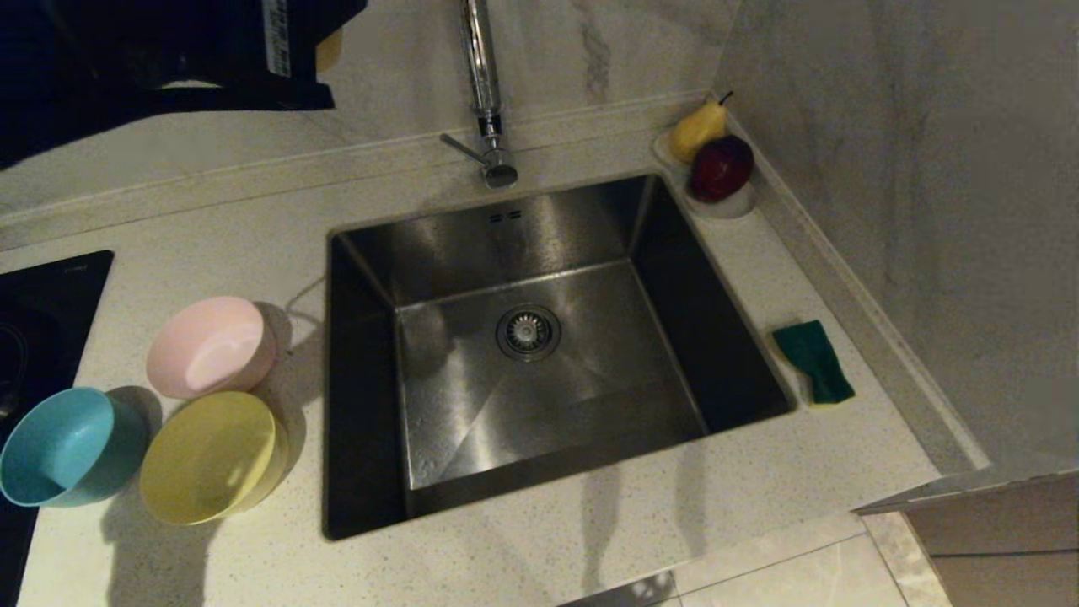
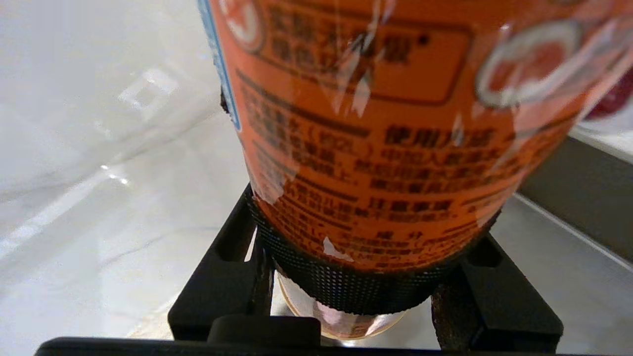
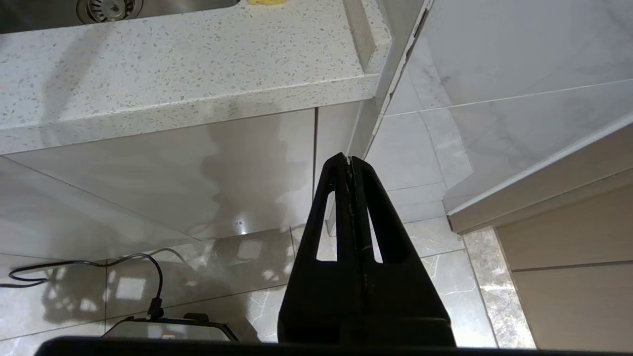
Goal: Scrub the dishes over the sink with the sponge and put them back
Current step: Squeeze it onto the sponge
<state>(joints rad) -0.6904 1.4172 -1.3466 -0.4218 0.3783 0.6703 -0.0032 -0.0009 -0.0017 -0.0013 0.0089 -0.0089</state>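
Three bowls stand on the counter left of the sink (image 1: pixel 472 244): pale pink (image 1: pixel 211 346), yellow (image 1: pixel 211 455) and light blue (image 1: pixel 63 447). The sponge (image 1: pixel 813 361) lies green side up on the counter right of the sink. My left arm (image 1: pixel 169 51) is high at the back left. Its gripper (image 2: pixel 361 277) is shut on an orange labelled bottle (image 2: pixel 385 148) with a black mesh band, above the back counter beside the sink. My right gripper (image 3: pixel 350 160) hangs shut and empty above and just beyond the counter's front edge (image 3: pixel 198 106).
A tall chrome tap (image 1: pixel 482 84) rises behind the sink, whose drain strainer (image 1: pixel 528 331) sits at its middle. A white dish with a pear and a red apple (image 1: pixel 716 169) is in the back right corner. A black stove top (image 1: pixel 42 320) lies at far left.
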